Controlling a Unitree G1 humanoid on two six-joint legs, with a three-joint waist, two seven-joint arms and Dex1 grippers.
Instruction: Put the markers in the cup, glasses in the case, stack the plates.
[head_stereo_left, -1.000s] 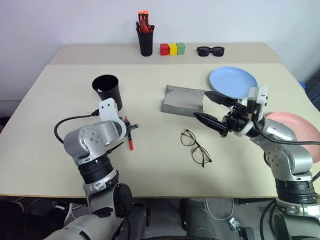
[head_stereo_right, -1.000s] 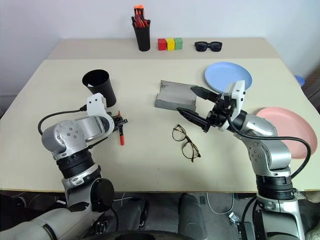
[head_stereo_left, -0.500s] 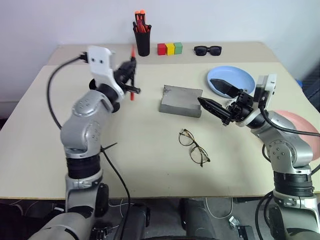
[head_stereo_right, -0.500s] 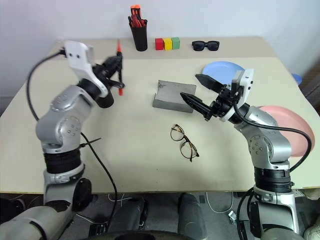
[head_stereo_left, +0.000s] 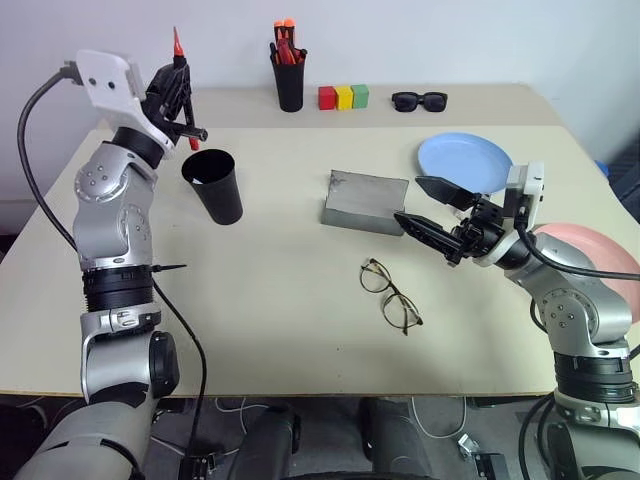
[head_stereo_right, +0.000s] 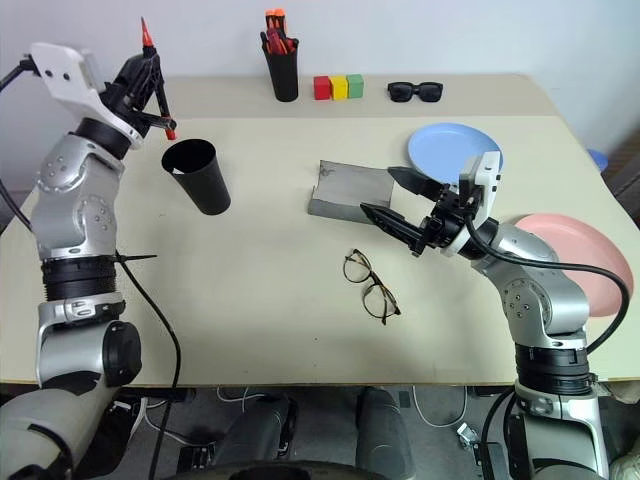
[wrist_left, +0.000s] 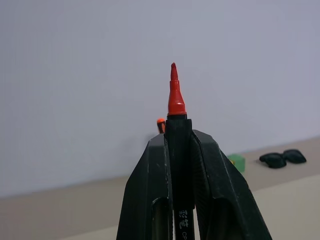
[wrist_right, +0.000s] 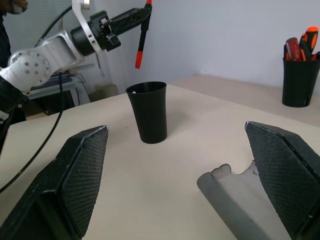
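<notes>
Left claw (head_stereo_left: 178, 88) clamped tight on the black, red-tipped marker (head_stereo_left: 179, 75), raised upright above and just behind the black cup (head_stereo_left: 213, 184) on the worktop (head_stereo_left: 280, 300). Right claw (head_stereo_left: 432, 211) spread wide, gripping nothing, hovering just beside the open grey case (head_stereo_left: 365, 201), with the glasses (head_stereo_left: 391, 294) lying below it. Blue plate (head_stereo_left: 466, 162) and pink plate (head_stereo_left: 600, 260) apart at right.

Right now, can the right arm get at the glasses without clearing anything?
Probably yes. The right gripper hangs open just above and beside the glasses, which lie on bare table; the case sits behind, not between.
</notes>
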